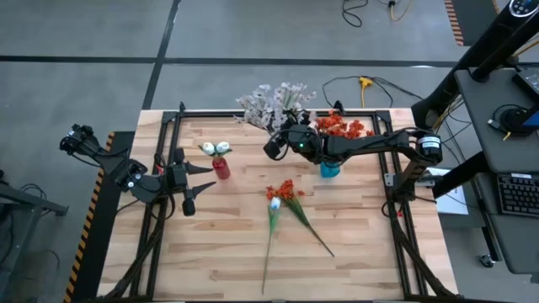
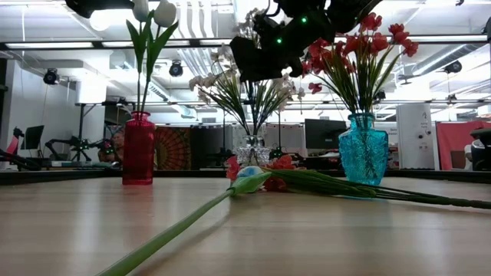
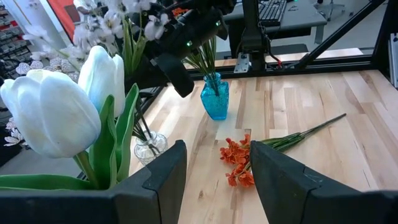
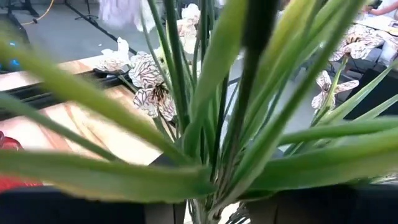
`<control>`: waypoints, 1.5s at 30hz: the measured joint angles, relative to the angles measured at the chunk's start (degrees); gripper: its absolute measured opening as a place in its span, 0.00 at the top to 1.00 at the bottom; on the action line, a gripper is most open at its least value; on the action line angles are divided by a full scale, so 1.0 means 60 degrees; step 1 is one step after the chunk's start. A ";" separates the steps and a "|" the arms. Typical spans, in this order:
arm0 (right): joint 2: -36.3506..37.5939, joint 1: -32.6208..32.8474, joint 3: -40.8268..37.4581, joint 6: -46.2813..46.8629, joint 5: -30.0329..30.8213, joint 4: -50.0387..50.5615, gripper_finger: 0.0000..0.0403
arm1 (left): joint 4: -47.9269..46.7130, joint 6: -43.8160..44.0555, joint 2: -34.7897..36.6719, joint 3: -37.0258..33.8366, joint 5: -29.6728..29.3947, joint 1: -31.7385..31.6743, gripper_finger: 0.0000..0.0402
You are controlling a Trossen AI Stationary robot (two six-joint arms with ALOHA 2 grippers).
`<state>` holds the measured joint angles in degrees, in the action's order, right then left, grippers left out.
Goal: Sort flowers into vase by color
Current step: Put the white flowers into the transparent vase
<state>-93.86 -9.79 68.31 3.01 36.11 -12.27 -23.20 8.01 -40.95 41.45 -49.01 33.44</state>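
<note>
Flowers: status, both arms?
Right gripper above clear vase, fingers in pale sprays. Left gripper open, idle near red vase. Two stems on table.

Left end effector (image 1: 198, 179) open and raised; right end effector (image 1: 274, 145) raised.

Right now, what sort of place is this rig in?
Likely a robotics lab or workshop: a slatted wooden table on a black metal frame, a grey concrete floor, and a computer desk with a black keyboard alongside.
</note>
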 joint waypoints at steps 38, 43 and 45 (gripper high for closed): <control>0.0036 0.0377 0.2819 0.1078 0.0013 0.6352 0.33 | -0.0007 0.0000 0.0029 0.0000 0.0004 0.0002 0.60; 0.0036 0.0450 0.3393 0.1418 0.0002 0.7246 0.31 | 0.0008 0.0001 0.0029 0.0000 0.0004 0.0002 0.60; 0.0036 0.0446 0.3678 0.1718 0.0001 0.7837 0.31 | 0.0007 0.0002 0.0029 0.0000 0.0002 0.0000 0.60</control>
<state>-93.65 -7.11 90.38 13.31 36.12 34.75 -23.16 8.02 -40.77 41.45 -49.00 33.44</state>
